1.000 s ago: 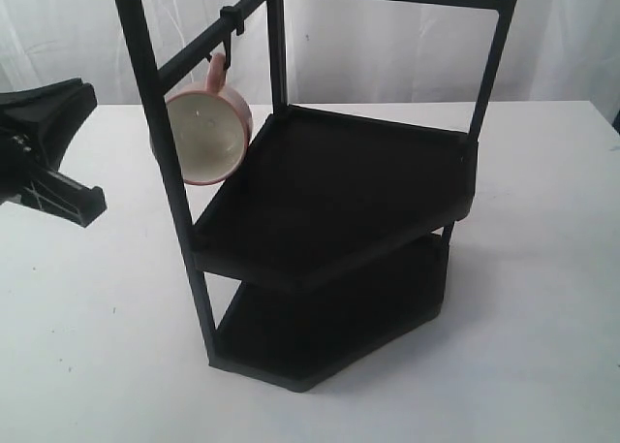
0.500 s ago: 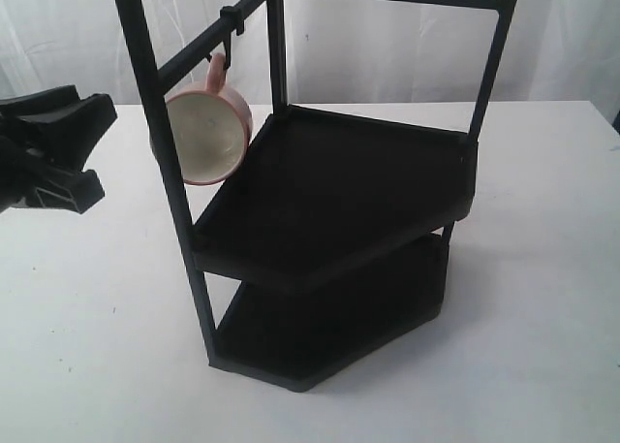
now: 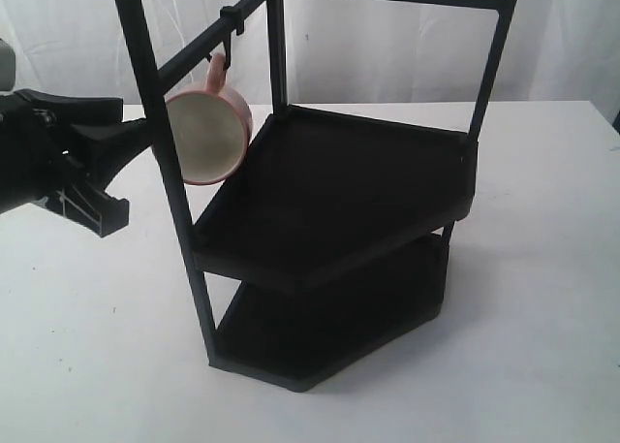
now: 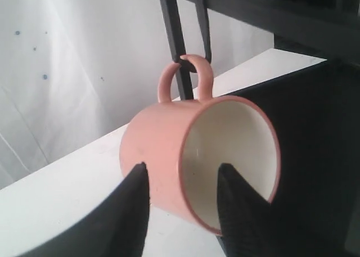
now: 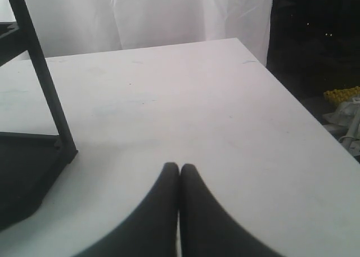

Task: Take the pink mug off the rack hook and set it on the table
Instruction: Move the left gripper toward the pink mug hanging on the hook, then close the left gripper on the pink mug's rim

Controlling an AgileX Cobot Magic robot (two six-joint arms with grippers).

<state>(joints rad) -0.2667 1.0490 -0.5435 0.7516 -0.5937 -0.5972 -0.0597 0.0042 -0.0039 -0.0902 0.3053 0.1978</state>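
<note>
The pink mug [image 3: 205, 138] hangs by its handle from the small black rack hook [image 3: 231, 21] on the rack [image 3: 334, 186], its cream mouth facing the camera. My left gripper [image 3: 131, 172] is open just left of the mug, beside the rack's front post. In the left wrist view the mug [image 4: 163, 156] fills the middle, its handle looped through the hook [image 4: 191, 63]. The left gripper [image 4: 183, 168] straddles the mug's rim, one fingertip [image 4: 139, 175] over the pink wall, the other over the cream inside. The right gripper [image 5: 180, 168] is shut, empty, above the white table [image 5: 185, 99].
The rack's two black shelves [image 3: 329, 298] stand on the table [image 3: 97, 346]. A rack leg [image 5: 45, 82] and a shelf corner lie close to the right gripper. The table's edge [image 5: 298, 108] drops to a dark floor with clutter. A white curtain hangs behind.
The left gripper has moved right, from the frame's left edge to just beside the hanging mug. The mug and rack have not moved.
</note>
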